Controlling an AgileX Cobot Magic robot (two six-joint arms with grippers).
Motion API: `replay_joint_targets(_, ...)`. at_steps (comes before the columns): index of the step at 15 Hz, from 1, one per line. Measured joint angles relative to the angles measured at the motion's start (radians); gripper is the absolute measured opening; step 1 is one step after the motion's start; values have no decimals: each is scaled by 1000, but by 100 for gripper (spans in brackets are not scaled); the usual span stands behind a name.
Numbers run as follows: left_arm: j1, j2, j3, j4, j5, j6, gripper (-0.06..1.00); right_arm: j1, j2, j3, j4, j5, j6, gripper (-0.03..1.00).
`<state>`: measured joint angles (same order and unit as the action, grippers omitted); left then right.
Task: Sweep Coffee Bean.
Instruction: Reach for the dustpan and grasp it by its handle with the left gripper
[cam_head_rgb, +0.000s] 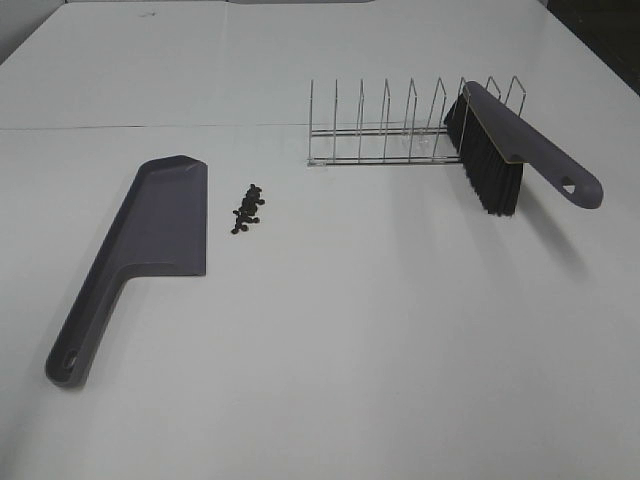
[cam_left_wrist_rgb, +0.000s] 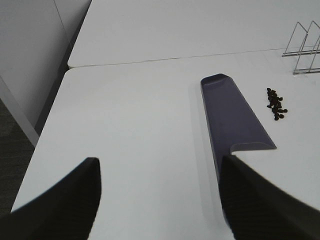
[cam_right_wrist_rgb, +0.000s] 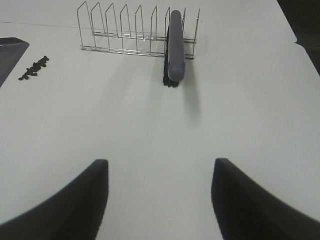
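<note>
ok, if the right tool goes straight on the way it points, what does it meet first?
Probably the brush, leaning in the wire rack; only table lies between. Height is unclear, so the right tool might pass over.

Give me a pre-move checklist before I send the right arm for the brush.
1. Left gripper open and empty: ok.
2. Right gripper open, empty, facing the brush: ok.
3. Brush handle sticking out clear of the wire rack: ok.
4. Brush free to lift out of the rack wires: cannot tell.
5. Coffee beans in one cluster beside the dustpan, not touching it: ok.
6. Dustpan lying flat, open edge toward the beans: ok.
</note>
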<state>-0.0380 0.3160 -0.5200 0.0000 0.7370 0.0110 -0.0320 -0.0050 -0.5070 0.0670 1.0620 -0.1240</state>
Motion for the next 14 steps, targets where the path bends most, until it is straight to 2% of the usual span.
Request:
replay_joint_targets(1, 0, 66, 0, -16, -55, 0, 63, 0, 0, 0, 0, 0, 0, 50)
replay_joint_targets(2, 0, 227, -5, -51, -157, 0, 63, 0, 0, 0, 0, 0, 0, 50)
replay_joint_targets(4, 0, 348, -29, -79, -187, 0, 63, 0, 0, 0, 0, 0, 0, 50)
replay_joint_targets(7, 0, 638, -149, -144, -182, 1, 63, 0, 0, 0, 0, 0, 0, 50)
replay_joint_targets(9, 0, 823, -261, -160, -107, 1, 63, 0, 0, 0, 0, 0, 0, 50)
replay_joint_targets(12, 0, 1084, -445, -166, 74, 1, 63, 0, 0, 0, 0, 0, 0, 50)
replay_joint_targets(14, -11, 1213, -526, -169, 141, 1, 63, 0, 0, 0, 0, 0, 0, 50)
